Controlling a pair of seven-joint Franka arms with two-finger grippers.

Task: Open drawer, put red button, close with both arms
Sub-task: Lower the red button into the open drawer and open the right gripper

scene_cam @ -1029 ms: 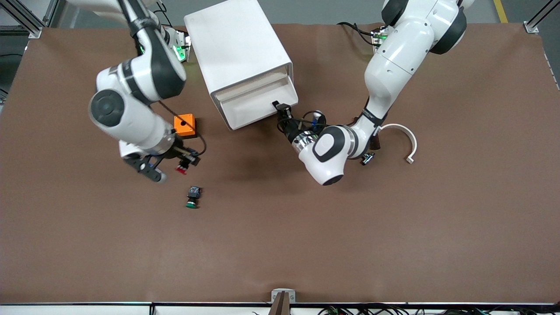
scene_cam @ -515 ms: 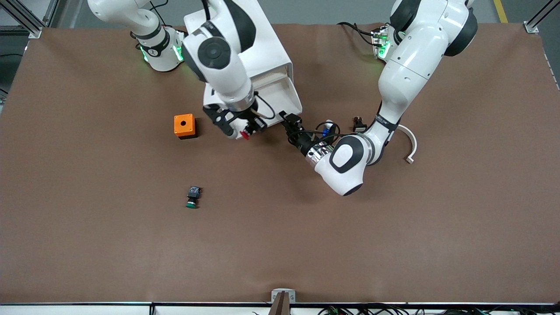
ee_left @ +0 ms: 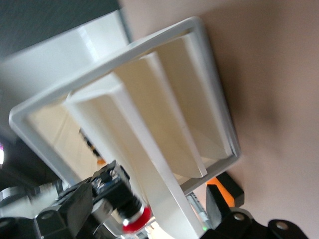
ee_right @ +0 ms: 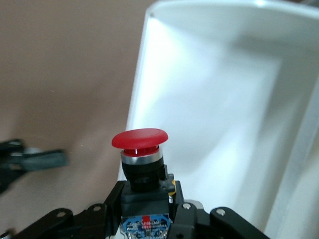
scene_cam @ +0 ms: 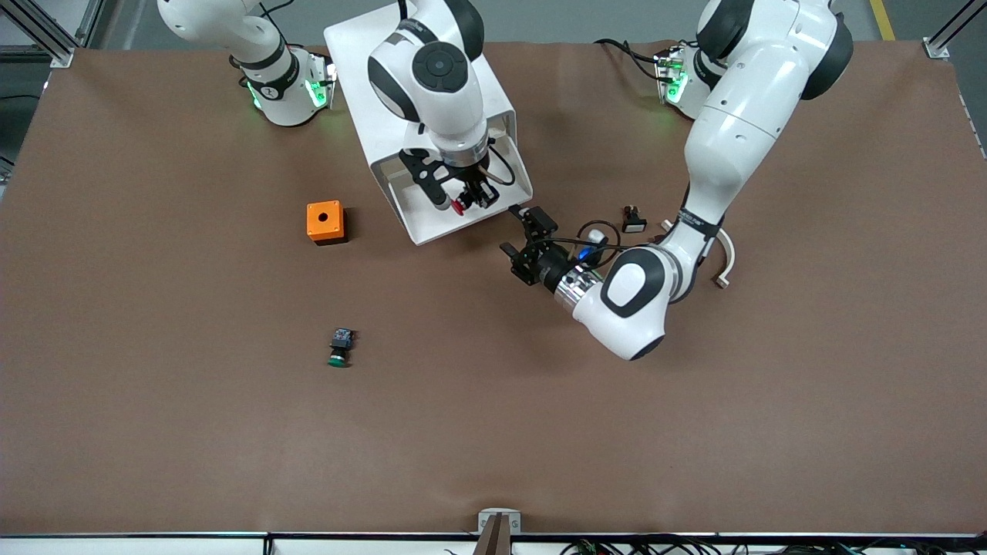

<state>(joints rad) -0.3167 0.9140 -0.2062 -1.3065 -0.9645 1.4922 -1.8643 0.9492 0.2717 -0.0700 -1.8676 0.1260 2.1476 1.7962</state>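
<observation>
1. Holding the red button (ee_right: 139,149) in my right gripper (scene_cam: 460,202), I have the fingers clamped on its black body, the red cap pointing out past the fingertips, as the right wrist view shows.
2. My right gripper hangs over the pulled-out drawer (scene_cam: 432,223) of the white cabinet (scene_cam: 416,85), close to the drawer's low front lip. In the right wrist view the white tray floor lies directly past the cap, so the button's long axis points down into the tray, not at the table.
3. That is the relation I judge the coming move turns on: the button sits above the tray and inside its walls, so a short descent and release should land it in the drawer. I cannot tell how high the cap is above the floor.
4. My left gripper (scene_cam: 526,247) is well above the table just in front of the drawer's corner toward the left arm's end. Its fingers stand apart and hold nothing. The left wrist view looks at the cabinet's open front and catches the red cap (ee_left: 134,219) in the other gripper.
5. The right arm is plainly the nearer one to the drop point; the left arm waits beside the drawer front, well placed for pushing it shut.
6. The green button (scene_cam: 339,348) and the orange box (scene_cam: 325,222) lie on the table toward the right arm's end, apart from the cabinet.
</observation>
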